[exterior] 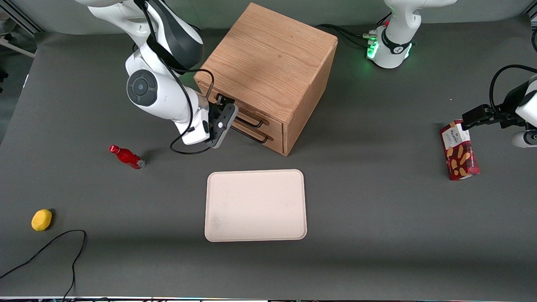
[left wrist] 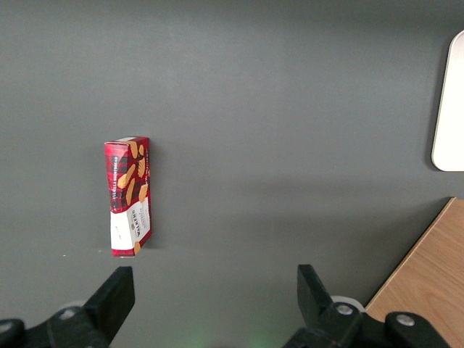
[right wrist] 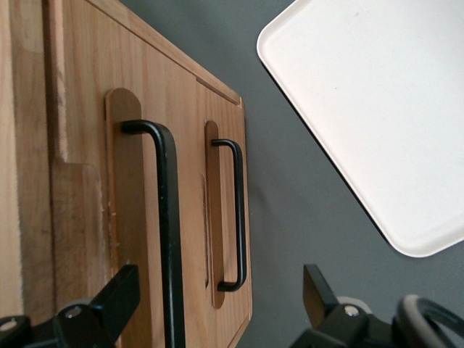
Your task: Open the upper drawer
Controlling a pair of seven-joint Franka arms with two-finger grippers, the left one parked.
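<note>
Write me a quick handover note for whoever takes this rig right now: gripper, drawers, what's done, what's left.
Gripper: open, right in front of the wooden cabinet, one finger close against the upper drawer's handle, not closed on it.
Upper drawer: shut, flush with the cabinet front. Lower drawer also shut; its handle is untouched.
Done: approach to the upper handle.
Left: straddle the bar, close on it, pull the drawer straight out of the cabinet.
Nearby: a white tray lies on the table nearer the front camera than the cabinet; probably out of the pull path, but watch it.

Matt oak upper drawer (right wrist: 87, 167) w/ black metal handle (right wrist: 167, 232)
</note>
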